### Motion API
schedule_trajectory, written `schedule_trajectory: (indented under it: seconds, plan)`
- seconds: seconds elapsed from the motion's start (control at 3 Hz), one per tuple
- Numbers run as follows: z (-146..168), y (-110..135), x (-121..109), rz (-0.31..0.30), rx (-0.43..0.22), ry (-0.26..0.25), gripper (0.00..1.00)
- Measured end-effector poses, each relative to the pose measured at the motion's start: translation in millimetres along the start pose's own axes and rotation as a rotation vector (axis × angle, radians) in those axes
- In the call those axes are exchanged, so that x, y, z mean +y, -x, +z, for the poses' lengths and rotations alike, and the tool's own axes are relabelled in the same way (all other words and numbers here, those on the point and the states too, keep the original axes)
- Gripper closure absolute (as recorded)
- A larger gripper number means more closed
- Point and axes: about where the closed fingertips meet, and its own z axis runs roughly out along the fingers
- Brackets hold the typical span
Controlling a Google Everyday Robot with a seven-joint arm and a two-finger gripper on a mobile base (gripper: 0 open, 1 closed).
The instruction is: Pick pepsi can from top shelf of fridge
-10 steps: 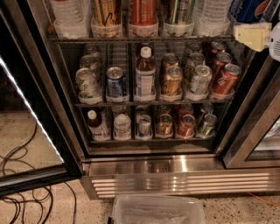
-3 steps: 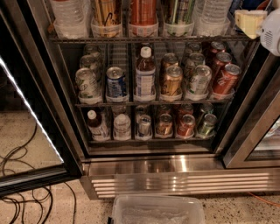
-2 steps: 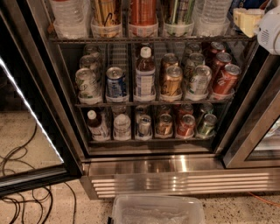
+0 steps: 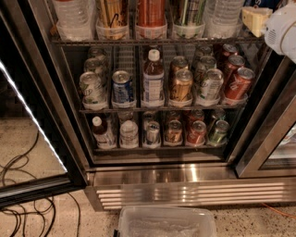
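The fridge (image 4: 194,187) stands open, with three wire racks of drinks. The top shelf (image 4: 152,41) holds bottles and tall cans in plastic cups. Only a deep-blue sliver of the pepsi can (image 4: 260,3) shows, at the top edge at the shelf's right end; the rest is cut off. My gripper (image 4: 255,19), cream-tipped on a white arm (image 4: 283,28), hangs at the upper right, just in front of and below that blue sliver, above the rail of the top shelf.
The middle rack holds a paler blue-and-silver can (image 4: 122,88), a bottle (image 4: 152,78) and several other cans. The open glass door (image 4: 32,115) with a light strip is at left. Cables (image 4: 18,185) lie on the floor. A clear plastic bin (image 4: 166,224) sits below the grille.
My gripper has shifted slightly left toward the shelf's right end. Nothing in the fridge has moved.
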Motion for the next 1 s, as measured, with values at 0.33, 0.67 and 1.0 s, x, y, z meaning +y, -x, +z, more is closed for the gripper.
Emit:
schedule_trajectory:
  seconds: [0.33,0.67,1.0]
  plan:
    - [7.8,1.1,2.6,0.025,-0.011,0.0,0.36]
    - [13.3,4.1,1.9,0.052,-0.026,-0.006,0.36]
    - [17.7,6.6,1.5,0.077,-0.038,-0.01,0.37]
